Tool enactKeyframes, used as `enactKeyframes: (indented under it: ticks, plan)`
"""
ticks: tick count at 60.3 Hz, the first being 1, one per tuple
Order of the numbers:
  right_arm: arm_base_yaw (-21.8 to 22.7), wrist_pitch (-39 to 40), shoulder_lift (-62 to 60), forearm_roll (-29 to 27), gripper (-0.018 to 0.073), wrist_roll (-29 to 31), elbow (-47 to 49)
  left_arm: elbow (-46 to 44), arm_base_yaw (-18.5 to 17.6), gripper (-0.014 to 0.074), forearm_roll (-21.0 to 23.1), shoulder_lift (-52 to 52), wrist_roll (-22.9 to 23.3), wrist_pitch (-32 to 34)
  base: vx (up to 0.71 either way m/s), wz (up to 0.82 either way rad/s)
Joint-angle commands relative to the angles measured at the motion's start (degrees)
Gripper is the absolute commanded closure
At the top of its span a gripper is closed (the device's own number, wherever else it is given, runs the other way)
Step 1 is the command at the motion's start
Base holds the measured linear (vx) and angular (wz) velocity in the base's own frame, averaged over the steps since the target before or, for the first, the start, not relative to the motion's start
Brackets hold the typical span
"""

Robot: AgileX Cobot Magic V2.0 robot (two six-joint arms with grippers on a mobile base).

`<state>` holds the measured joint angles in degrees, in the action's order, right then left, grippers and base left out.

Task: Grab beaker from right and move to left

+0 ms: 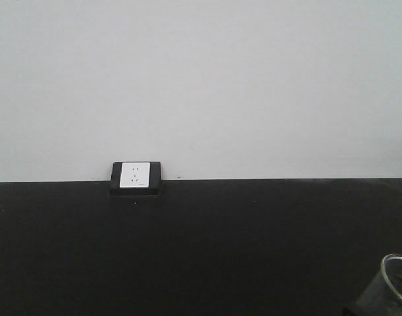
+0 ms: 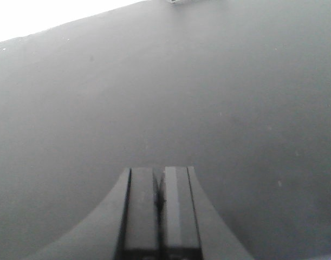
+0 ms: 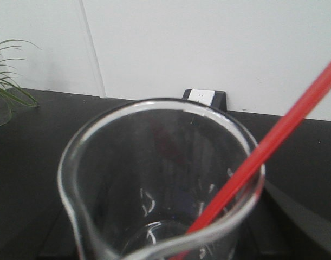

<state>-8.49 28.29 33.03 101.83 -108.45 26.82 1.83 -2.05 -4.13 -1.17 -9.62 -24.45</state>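
Looking from the exterior front view, one socket plate (image 1: pixel 136 176) sat where the white wall (image 1: pixel 201 79) met the black surface (image 1: pixel 201 250). One beaker (image 1: pixel 397 280) appeared only as a curved piece of clear rim in the lower right corner, cut off by the frame edges. A dark blurred shape (image 1: pixel 364 305) lay just beside it and was too unclear to identify.

From the left wrist view, the left gripper (image 2: pixel 160 208) showed two fingers pressed flat together, hanging over the dark surface. A sliver of the socket plate at the top edge was cut off.

From the right wrist view, the beaker filled most of the frame, its base lost below the bottom edge. Whether it rested on the surface could not be told. One red rod (image 3: pixel 273 142) leaned inside it against the right of the rim, its upper end out of frame. Behind stood the socket plate and, far left, one green plant (image 3: pixel 7 73), partly cut off. The glass hid the right gripper's fingers. A grey wedge (image 3: pixel 302 215) at lower right was hard to make out, so their spread could not be told.
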Motion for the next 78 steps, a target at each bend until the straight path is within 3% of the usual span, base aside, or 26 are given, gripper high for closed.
enactKeyframes:
  ticks: [1,29,78]
  plan:
    - [0.1,-1.3,-0.1,1.3,0.0562,0.7,1.6,1.1,-0.4,0.0603,0.0,-0.4,0.1,4.4,-0.08,0.02]
    - [0.1,-1.2,-0.1,1.3,0.0562,0.7,1.6,1.1,-0.4,0.0603,0.0,-0.4,0.1,4.4,-0.15,0.18]
    - [0.1,-1.2,-0.1,1.3,0.0562,0.7,1.6,1.1,-0.4,0.0603,0.0,-0.4,0.1,4.4,-0.17,0.62]
